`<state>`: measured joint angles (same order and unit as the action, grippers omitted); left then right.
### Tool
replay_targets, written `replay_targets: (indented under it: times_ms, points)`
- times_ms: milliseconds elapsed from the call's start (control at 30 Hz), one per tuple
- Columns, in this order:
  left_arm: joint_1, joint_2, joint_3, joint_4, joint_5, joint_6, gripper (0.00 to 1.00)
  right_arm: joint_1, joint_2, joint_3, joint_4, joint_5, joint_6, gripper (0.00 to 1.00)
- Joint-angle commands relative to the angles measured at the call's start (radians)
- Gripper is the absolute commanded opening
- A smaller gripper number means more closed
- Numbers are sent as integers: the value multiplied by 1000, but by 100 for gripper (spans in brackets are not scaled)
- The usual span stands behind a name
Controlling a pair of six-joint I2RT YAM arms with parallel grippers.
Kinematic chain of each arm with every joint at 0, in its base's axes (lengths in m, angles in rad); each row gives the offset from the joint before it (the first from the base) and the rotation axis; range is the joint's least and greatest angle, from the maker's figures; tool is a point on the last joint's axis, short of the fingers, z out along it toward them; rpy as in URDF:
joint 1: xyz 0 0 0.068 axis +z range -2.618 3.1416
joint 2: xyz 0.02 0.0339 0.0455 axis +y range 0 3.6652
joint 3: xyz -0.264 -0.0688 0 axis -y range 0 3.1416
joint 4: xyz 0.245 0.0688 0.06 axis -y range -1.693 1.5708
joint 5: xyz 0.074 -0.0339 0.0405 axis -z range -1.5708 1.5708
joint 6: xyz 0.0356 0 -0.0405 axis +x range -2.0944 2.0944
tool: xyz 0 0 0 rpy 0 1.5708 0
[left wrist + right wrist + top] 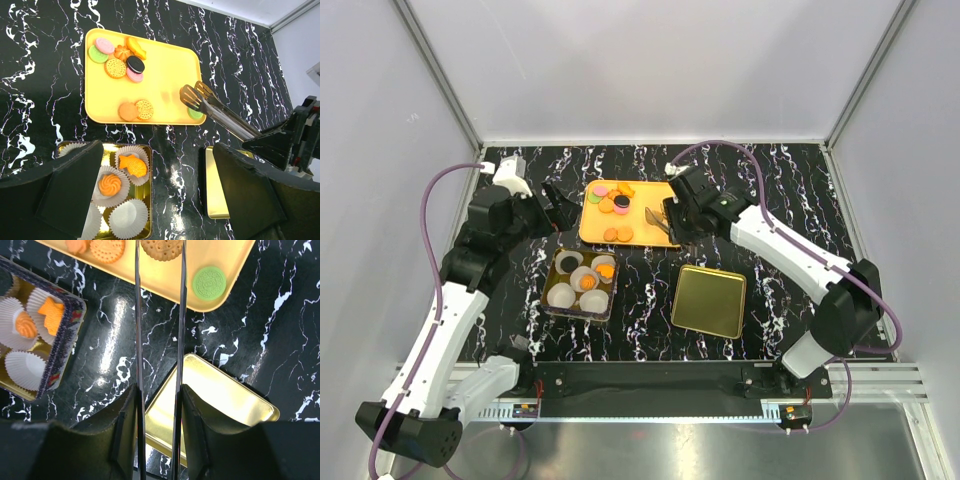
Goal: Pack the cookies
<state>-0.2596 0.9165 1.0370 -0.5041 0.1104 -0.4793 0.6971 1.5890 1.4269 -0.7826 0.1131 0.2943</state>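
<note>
Marble table [790, 190]: right hand [678, 218] clamps tongs [215, 107] over tray's [165, 65] near edge (left hand [157, 147] gapes, empty).

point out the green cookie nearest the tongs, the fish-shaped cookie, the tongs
green cookie [209, 283], right wrist view, centre of top
fish-shaped cookie [133, 166], left wrist view, mid body
tongs [189, 97], left wrist view, slotted tip

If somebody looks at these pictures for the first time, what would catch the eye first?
The bright yellow tray at the far middle of the black marbled table, with colourful cookies mostly in its far left corner. Next, the metal tongs that the right gripper holds over the tray's near right corner, beside a green cookie.
</note>
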Motion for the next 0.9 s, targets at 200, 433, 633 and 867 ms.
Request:
replay_targets:
  times_ms: [200, 433, 633, 867]
  points:
    - [14, 5, -9, 58, 37, 5, 99, 117, -34, 102, -20, 2, 11, 40]
    - [14, 4, -11, 59, 38, 2, 99, 309, 6, 193, -49, 42, 45, 40]
    - [14, 4, -14, 61, 40, -2, 99, 446, 83, 253, -43, 36, 66, 40]
    - [14, -2, -18, 58, 37, -1, 99, 527, 204, 287, -20, 4, 85, 41]
